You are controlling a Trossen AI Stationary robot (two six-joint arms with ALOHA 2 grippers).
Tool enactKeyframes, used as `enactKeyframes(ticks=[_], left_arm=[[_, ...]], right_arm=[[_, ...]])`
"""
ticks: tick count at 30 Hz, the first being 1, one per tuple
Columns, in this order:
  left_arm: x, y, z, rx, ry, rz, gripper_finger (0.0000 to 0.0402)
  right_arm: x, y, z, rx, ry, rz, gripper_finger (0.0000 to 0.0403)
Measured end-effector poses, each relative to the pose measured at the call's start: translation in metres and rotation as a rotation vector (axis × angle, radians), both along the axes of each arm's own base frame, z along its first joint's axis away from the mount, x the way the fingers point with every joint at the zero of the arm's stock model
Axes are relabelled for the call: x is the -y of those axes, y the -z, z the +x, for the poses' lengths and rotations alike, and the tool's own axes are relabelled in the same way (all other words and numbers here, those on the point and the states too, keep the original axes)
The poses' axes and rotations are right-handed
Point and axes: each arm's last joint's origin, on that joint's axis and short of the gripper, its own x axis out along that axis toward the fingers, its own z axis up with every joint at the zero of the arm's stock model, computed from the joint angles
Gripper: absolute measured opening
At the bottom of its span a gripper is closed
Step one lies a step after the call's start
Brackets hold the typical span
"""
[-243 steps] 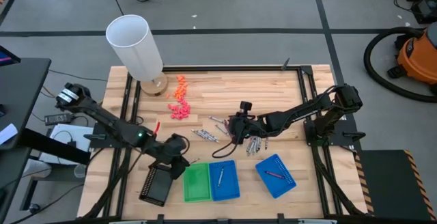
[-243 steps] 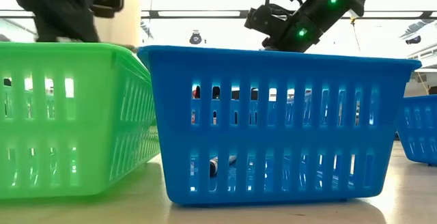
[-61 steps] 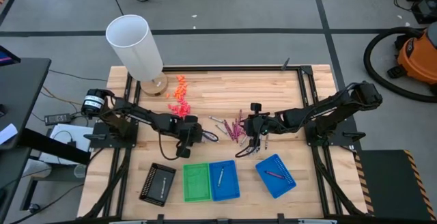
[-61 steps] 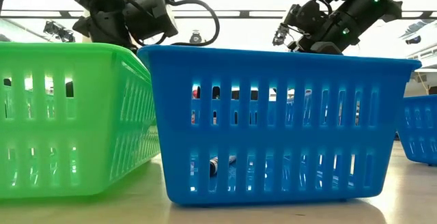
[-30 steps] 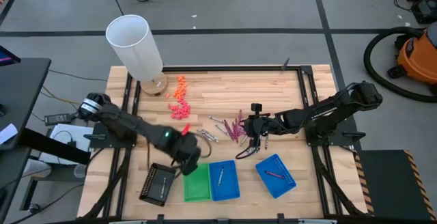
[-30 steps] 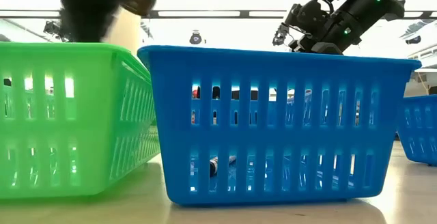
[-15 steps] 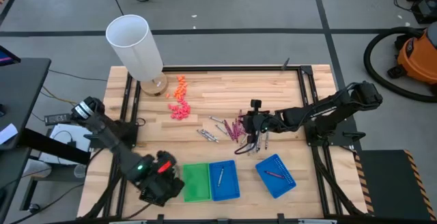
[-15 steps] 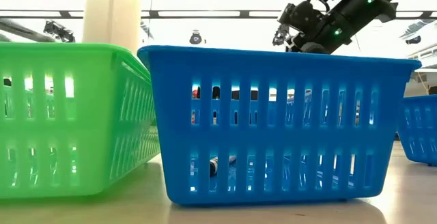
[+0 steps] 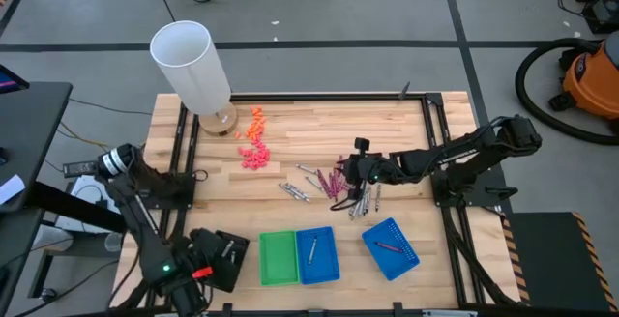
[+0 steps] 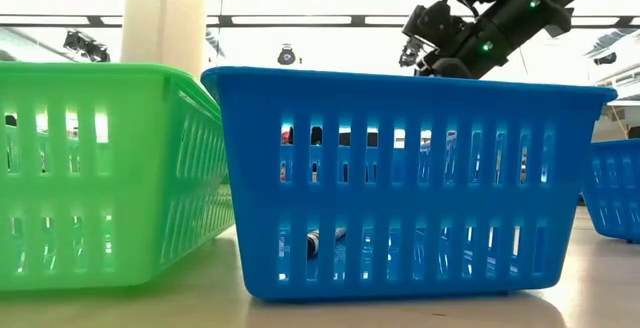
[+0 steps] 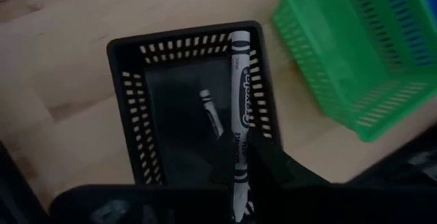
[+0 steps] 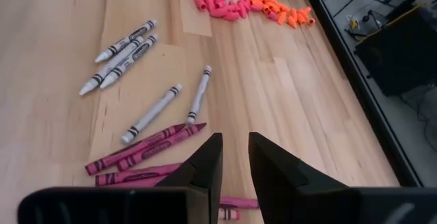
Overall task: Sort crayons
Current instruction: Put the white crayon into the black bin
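On the pale wooden table (image 9: pixel 319 133), loose silver and magenta crayons (image 12: pixel 147 118) lay under the narrowly parted right gripper (image 12: pixel 234 157); the left gripper (image 11: pixel 239 183) clamped a silver-grey crayon (image 11: pixel 240 115) above the black slotted tray (image 11: pixel 130 115).

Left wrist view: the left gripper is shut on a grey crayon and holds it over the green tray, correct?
Not quite. In the left wrist view the left gripper is shut on the grey crayon, but it holds it over the black tray, not the green tray, which sits beside it.
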Motion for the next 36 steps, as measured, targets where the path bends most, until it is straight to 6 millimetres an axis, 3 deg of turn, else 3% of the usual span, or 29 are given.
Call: enactKeyframes(ticks=[12,21,24,31,36], left_arm=[[0.012,0.031,0.008,-0.055,0.0,0.077,0.0025],[0.017,0.037,0.007,-0.063,0.006,0.064,0.0029],[0.017,0.037,0.007,-0.069,0.005,0.058,0.0052],[0.013,0.027,0.006,-0.071,0.009,0.075,0.0151],[0.004,0.017,0.012,-0.079,0.056,0.178,0.0175]], right_arm=[[0.002,-0.002,0.001,0.034,0.024,0.027,0.0082],[0.002,-0.002,0.001,0.037,0.029,0.037,0.0082],[0.002,-0.001,0.001,0.037,0.028,0.037,0.0082],[0.001,-0.001,0.002,0.036,0.013,0.049,0.0082],[0.001,-0.001,0.002,0.039,0.016,0.053,0.0082]])
